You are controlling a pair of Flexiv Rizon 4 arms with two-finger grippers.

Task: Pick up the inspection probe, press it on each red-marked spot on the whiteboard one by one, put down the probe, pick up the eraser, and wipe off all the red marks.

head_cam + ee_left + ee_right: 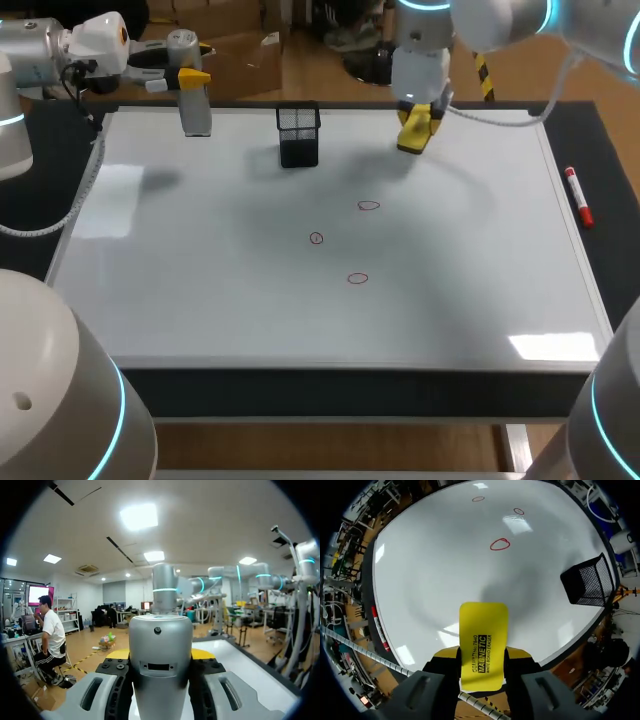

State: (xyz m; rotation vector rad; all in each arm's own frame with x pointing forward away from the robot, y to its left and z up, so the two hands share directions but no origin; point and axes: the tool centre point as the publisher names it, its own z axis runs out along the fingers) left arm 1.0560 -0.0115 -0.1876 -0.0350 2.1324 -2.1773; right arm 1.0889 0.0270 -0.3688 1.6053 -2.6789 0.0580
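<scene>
Left gripper (193, 76): I clamp the inspection probe (197, 115), far left.
Right gripper (482, 656): I clamp the yellow eraser (483, 630), far middle.

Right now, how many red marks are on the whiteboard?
3. All sit near the middle of the whiteboard: the far mark, toward the yellow eraser; the middle mark, smallest; the near mark, closest to the front edge. None looks hidden.
</scene>
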